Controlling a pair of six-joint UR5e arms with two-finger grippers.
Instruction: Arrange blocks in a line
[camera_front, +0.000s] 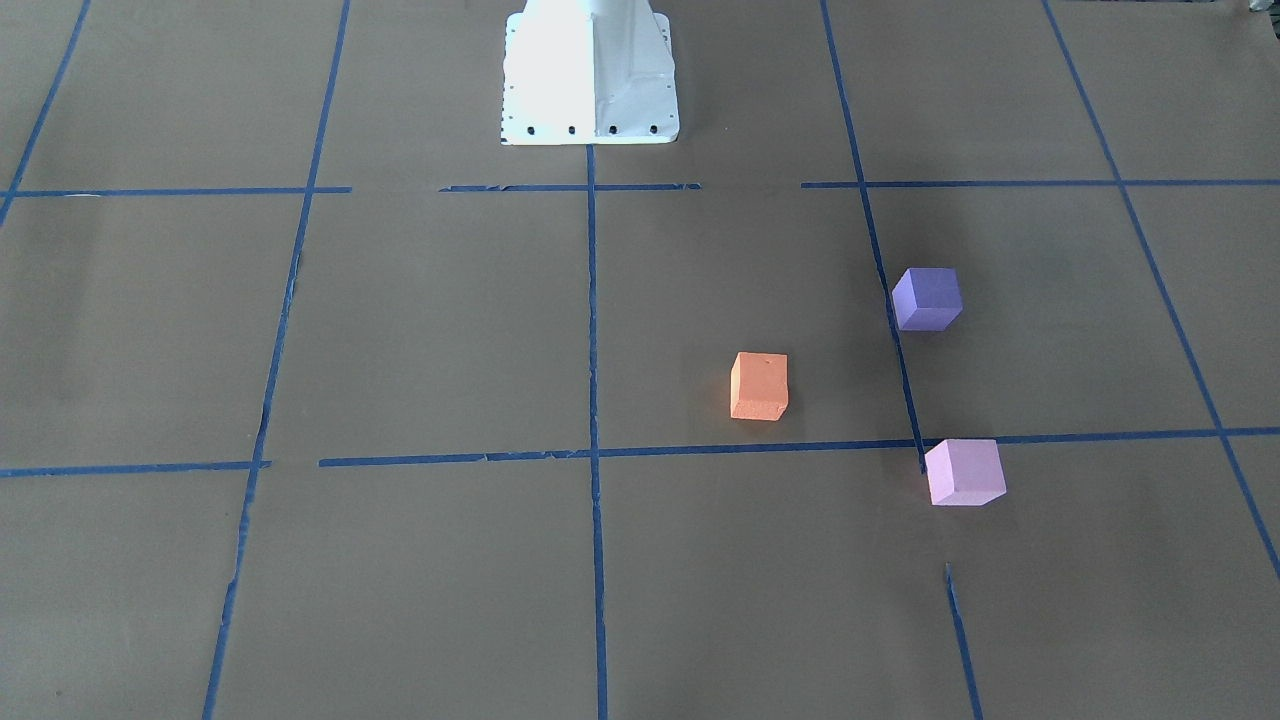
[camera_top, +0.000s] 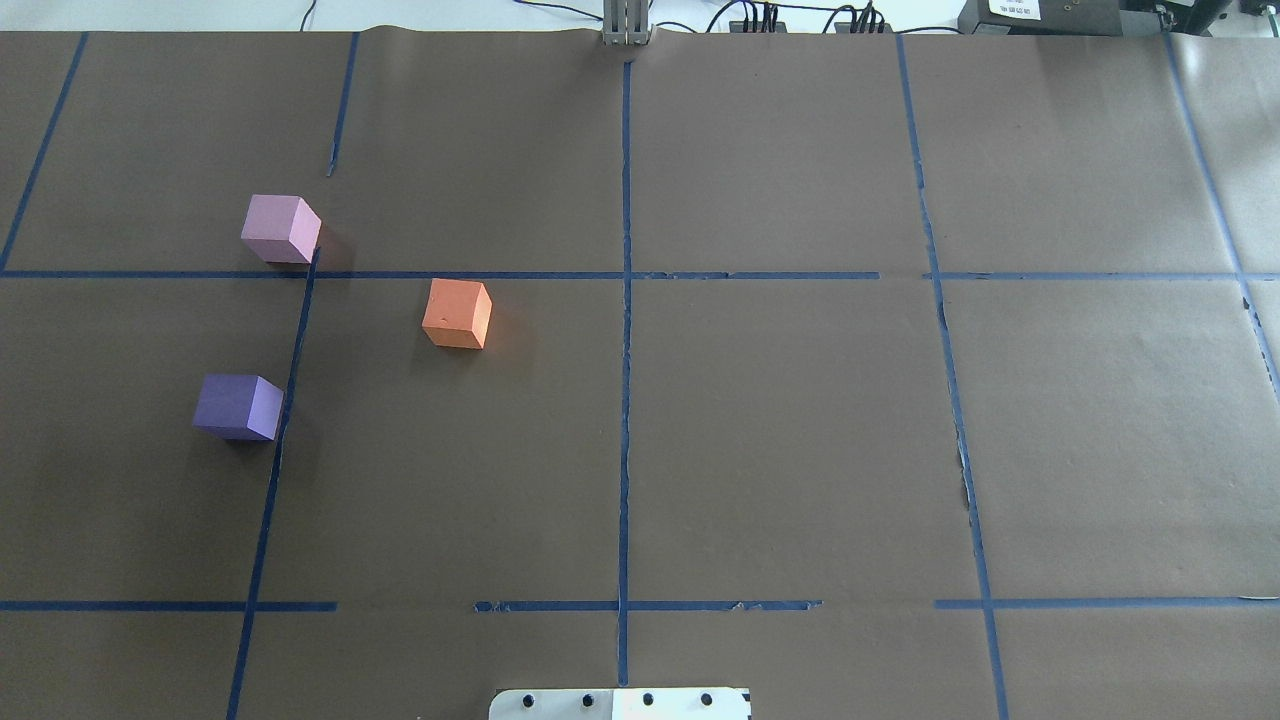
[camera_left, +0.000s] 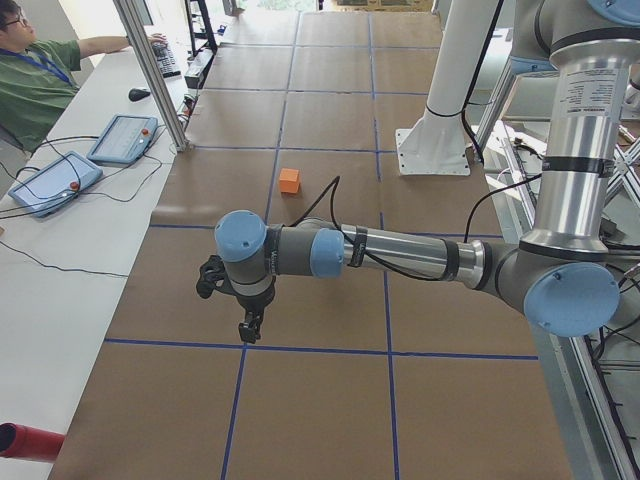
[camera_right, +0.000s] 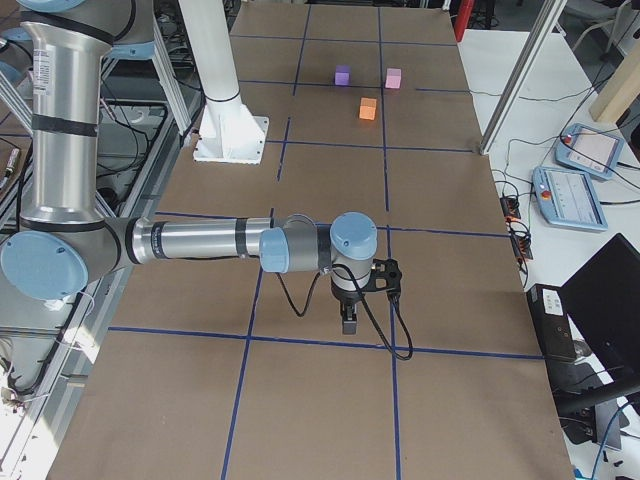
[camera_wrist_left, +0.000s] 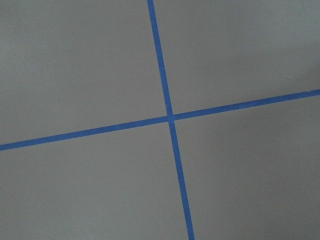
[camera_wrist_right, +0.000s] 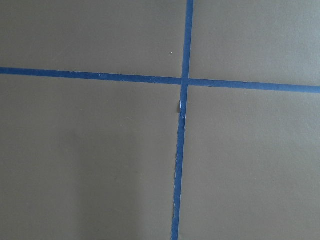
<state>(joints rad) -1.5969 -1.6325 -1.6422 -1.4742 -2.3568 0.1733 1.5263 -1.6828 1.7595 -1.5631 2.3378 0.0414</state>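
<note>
Left gripper (camera_left: 247, 328), right gripper (camera_right: 347, 323): seen only side-on, opening and grasp indeterminate. Pink block (camera_top: 281, 228) and purple block (camera_top: 238, 407) stand apart from orange block (camera_top: 457, 313).

No readable text, left arm's label (camera_left: 583, 95) too small, black box's sticker (camera_top: 1013, 8) blurred.

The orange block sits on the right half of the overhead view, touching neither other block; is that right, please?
Not quite: in the overhead exterior view the orange block sits on the left half, touching neither the purple block nor the pink block.
</note>
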